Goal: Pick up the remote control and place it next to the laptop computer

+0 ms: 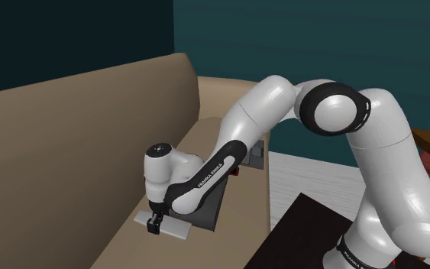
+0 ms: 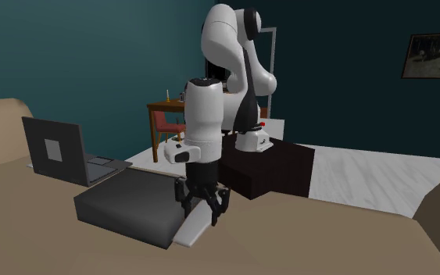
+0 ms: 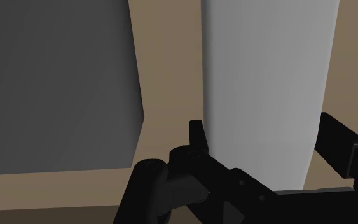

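Observation:
The remote control (image 3: 266,76) is a plain pale grey-white bar lying lengthwise on the tan sofa seat (image 3: 168,76). My gripper (image 3: 266,133) is shut on its near end, one black finger pressed against each long side. In the shoulder view the gripper (image 1: 155,224) points straight down onto the remote (image 1: 176,227) at the seat's front. In the second exterior view the gripper (image 2: 202,212) stands over the remote (image 2: 193,229). The open grey laptop (image 2: 63,153) sits further along the seat toward that view's left. Whether the remote is off the cushion I cannot tell.
A dark grey flat block (image 2: 128,205) lies between the remote and the laptop, close beside the remote (image 1: 208,208). The sofa back (image 1: 60,145) rises behind. A wooden table with a red chair (image 2: 167,119) and a dark raised block under my base lie beyond the seat's edge.

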